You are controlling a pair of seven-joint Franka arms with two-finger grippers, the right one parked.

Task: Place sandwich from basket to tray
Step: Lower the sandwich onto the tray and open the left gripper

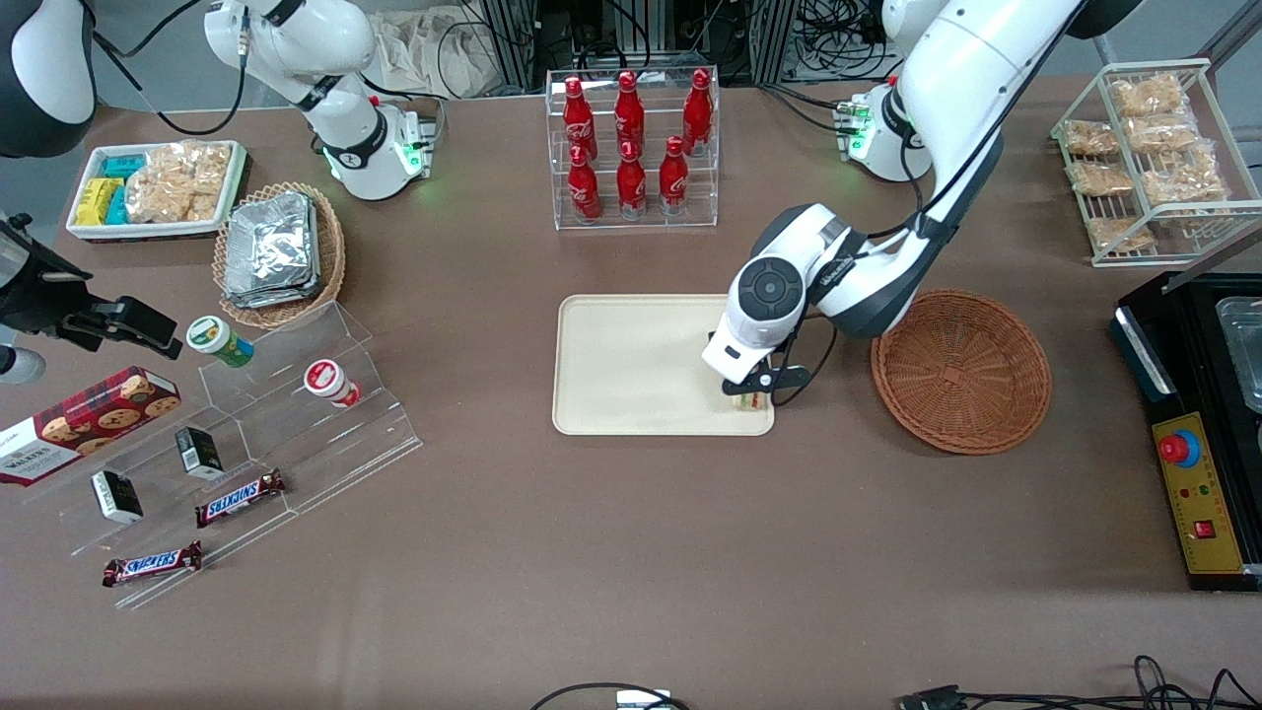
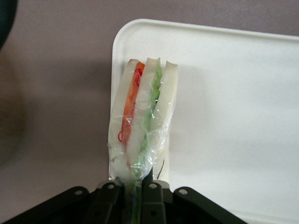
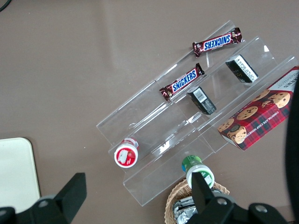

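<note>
Left wrist view is showing the fingers [image 2: 150,189] pinching the wrapped end of the sandwich [image 2: 142,121], with the two black tips squeezed close on the clear wrap. Holding it by that thin end is keeping the bread from getting squashed, and the three pale slices with the orange-red and green filling are hanging free, away from the fingers. The sandwich is hanging over the tray [image 2: 233,116], near its edge.

In the front view the gripper [image 1: 751,392] is sitting low over the tray's corner [image 1: 631,365], the corner nearest the basket [image 1: 961,370]. The basket is lying empty just beside the tray, toward the working arm's end of the bench. I cannot tell whether the sandwich is touching the tray yet.
</note>
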